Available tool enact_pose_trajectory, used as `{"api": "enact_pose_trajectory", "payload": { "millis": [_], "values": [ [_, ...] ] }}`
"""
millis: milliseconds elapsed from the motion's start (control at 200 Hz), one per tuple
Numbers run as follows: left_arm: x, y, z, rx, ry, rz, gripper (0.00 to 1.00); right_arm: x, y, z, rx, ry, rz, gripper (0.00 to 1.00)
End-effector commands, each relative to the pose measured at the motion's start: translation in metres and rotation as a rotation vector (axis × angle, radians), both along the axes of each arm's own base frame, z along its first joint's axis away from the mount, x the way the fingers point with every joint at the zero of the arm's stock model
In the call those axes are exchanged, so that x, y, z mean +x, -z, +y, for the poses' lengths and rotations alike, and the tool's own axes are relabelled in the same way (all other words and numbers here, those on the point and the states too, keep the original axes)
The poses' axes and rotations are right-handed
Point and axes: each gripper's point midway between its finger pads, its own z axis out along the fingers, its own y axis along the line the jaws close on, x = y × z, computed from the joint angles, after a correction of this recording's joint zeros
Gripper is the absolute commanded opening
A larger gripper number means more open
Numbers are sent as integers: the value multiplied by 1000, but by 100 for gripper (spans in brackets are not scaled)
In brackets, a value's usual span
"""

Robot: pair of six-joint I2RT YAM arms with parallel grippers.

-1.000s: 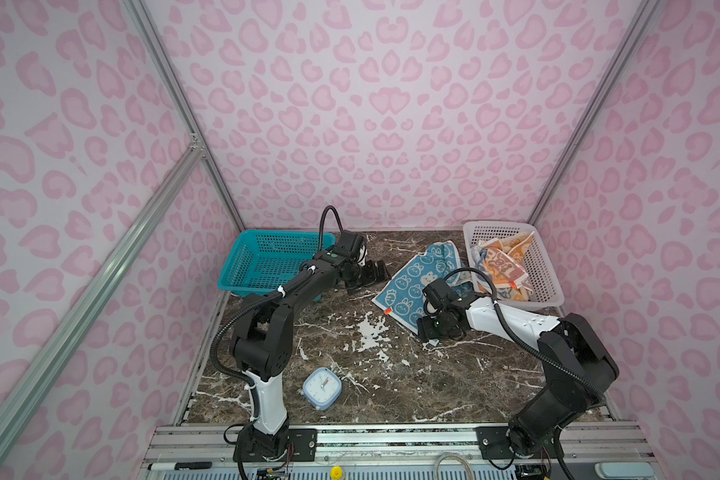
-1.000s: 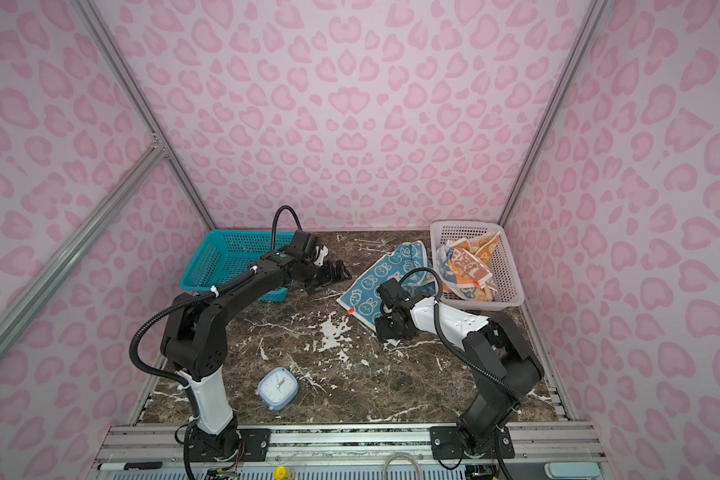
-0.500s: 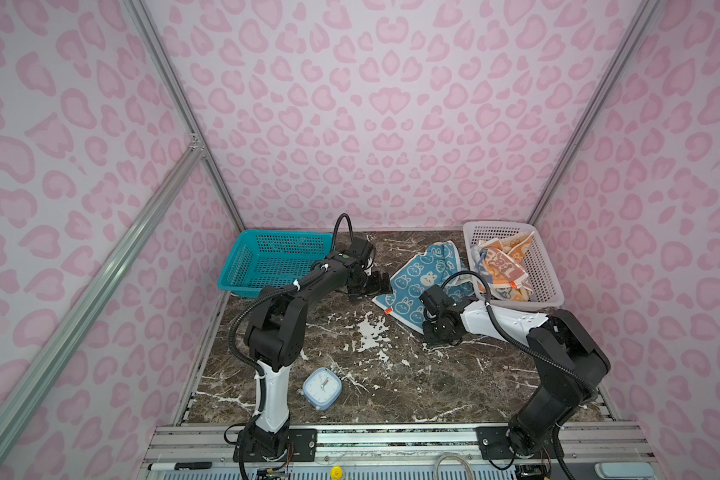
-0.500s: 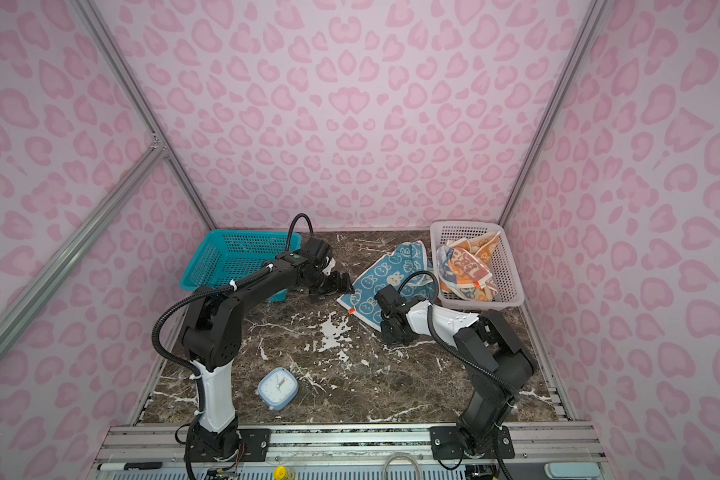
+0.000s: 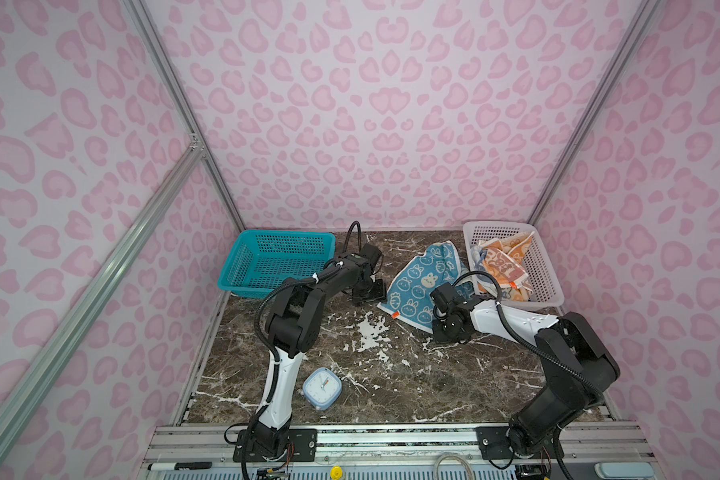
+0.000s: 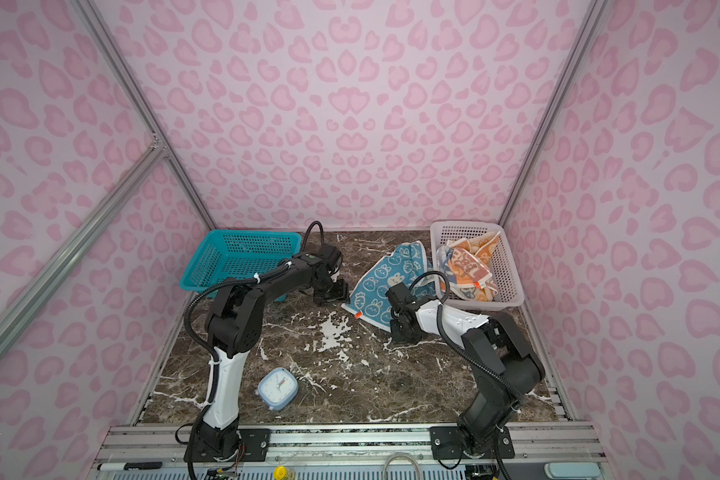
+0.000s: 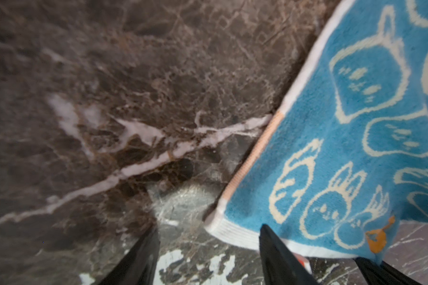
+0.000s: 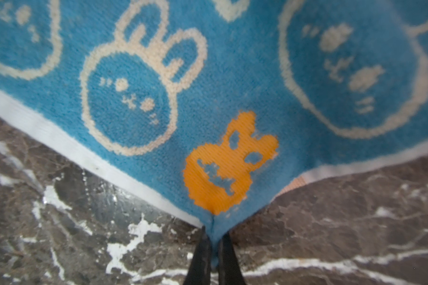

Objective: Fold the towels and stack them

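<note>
Left tool (image 7: 209, 228) nearer towel (image 7: 344, 123) (wrist-view corner)

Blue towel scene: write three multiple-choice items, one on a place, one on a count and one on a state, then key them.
1. Where does the blue towel lie?
A) inside a basket
B) draped over an arm
C) on the marble table

2. How many mesh baskets stand on the table?
A) one
B) two
C) three

3. The right tool is:
A) shut on a corner of the blue towel
B) open, clear of cloth
C) shut on nothing

Key:
1 C: both top views show it spread on the marble between the baskets.
2 B: there is one teal basket and one white basket.
3 A: the right wrist view shows the towel's corner pinched in the closed tool.
</note>
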Motion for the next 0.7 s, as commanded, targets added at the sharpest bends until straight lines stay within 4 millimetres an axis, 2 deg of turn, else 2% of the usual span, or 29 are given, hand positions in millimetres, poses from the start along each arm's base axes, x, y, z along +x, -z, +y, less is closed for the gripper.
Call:
{"api": "enact_pose_trajectory", "payload": {
  "millis": [0, 145, 310, 600, 695],
  "values": [
    [-5, 11, 5, 53, 23, 26, 60, -6, 1, -4, -14, -11, 17, 0],
    [-16, 17, 2, 82, 65, 47, 54, -5, 3, -2, -9, -13, 20, 0],
    [-34, 27, 5, 159, 121, 76, 54, -4, 3, -1, -4, -11, 20, 0],
    [-30, 41, 9, 205, 125, 97, 42, 0, -4, 2, 9, -17, 1, 0],
    [-31, 43, 3, 187, 127, 101, 41, 2, -6, 2, 13, -16, -6, 0]
  ]
}}
